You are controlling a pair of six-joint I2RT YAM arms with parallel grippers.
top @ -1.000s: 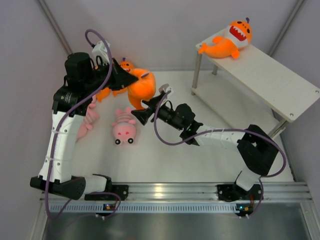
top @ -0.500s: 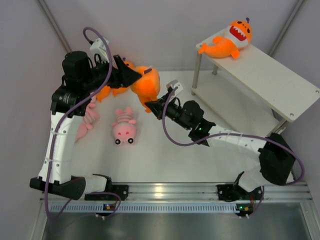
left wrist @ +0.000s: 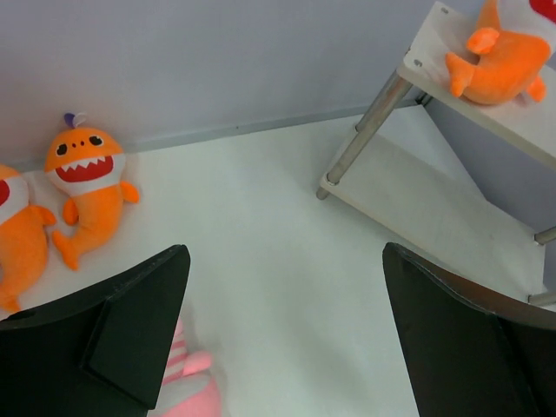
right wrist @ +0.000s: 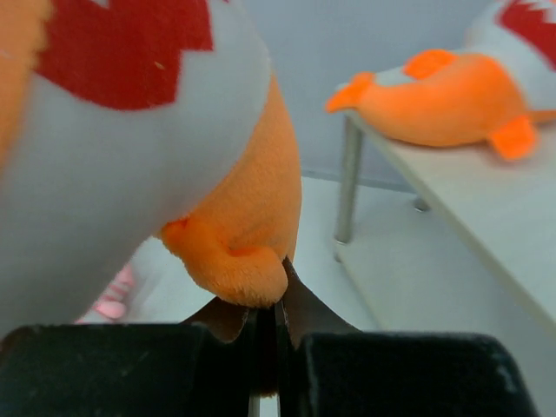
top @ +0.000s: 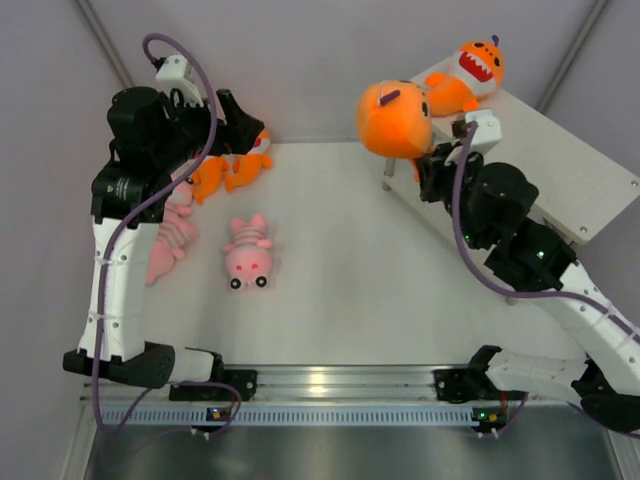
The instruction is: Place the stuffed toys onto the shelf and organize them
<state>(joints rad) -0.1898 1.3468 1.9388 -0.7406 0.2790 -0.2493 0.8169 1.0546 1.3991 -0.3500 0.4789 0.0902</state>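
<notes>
The right hand [top: 424, 162] is pinched shut on a lower orange flap of an orange shark plush [top: 395, 118]. In the right wrist view its fingertips [right wrist: 266, 314] meet with almost no gap, and the plush [right wrist: 230, 221] bulges above them, white belly and red mouth filling the upper left of the frame. In the overhead view this plush sits upper centre, purple tuft up, overlapping the left end of the shelf [top: 560, 170]. The wrist view shows the pale top board [right wrist: 473, 204] to its right and apart from it. A second shark plush [top: 468, 78] lies on that top board at the upper right, toothy mouth showing; the lower board [left wrist: 434, 204] is bare where it shows. The left hand [top: 245, 128] hangs at the upper left, spread wide and holding nothing, its two dark fingers [left wrist: 143, 326] far apart in the left wrist view. Below it two more orange plush [top: 232, 168] lie on the desk [top: 340, 270] by the back wall. A pink plush [top: 248, 260] lies left of centre, and a pink striped plush [top: 170, 235] lies further left beside the arm.
</notes>
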